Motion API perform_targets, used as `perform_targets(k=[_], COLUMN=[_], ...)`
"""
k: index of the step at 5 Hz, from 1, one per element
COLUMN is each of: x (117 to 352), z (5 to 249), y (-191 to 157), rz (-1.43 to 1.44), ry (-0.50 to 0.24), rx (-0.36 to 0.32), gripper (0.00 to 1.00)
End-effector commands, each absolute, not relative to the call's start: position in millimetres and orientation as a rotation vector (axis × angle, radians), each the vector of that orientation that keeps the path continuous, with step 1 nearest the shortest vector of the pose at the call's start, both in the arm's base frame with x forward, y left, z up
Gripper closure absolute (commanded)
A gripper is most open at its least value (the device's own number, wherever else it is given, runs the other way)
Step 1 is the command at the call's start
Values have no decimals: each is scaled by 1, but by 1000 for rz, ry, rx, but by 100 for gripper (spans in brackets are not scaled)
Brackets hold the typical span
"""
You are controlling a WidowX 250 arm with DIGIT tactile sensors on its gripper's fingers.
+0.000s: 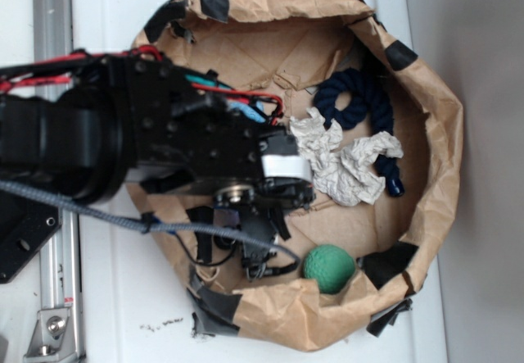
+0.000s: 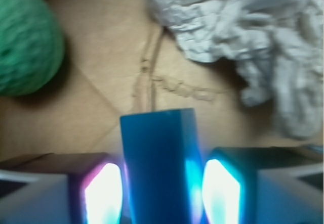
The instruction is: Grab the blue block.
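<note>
The blue block (image 2: 158,153) is a smooth, saturated blue bar that stands between my two glowing pads (image 2: 104,193) in the wrist view. Its far end points out over the brown floor. My gripper (image 2: 162,188) is shut on the block, with a pad pressed against each side. In the exterior view the black arm covers the left half of the bin. The gripper (image 1: 250,248) hangs low under the arm, and the block is hidden there.
A brown paper-lined bin (image 1: 442,133) with black tape on its rim encloses everything. A green ball (image 1: 329,266) (image 2: 25,39) lies near the front wall. Crumpled white paper (image 1: 344,162) (image 2: 253,42) sits in the middle, and a navy rope (image 1: 360,101) lies behind it.
</note>
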State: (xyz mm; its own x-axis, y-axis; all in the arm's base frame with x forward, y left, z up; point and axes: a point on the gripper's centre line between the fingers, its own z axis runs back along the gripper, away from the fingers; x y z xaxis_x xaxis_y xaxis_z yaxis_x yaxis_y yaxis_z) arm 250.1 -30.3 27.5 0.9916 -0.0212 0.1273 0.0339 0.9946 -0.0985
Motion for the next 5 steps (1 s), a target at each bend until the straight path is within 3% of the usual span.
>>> perform_targets(k=[1,2,3,5], x=[280,274,264,239], z=[115,165,196,203], y=[12,20,3,-25], rz=[44,45,1,-34], ry=[-171,-161,-113,-132], rx=[-35,-30,8,93], gripper=[100,100,100,100])
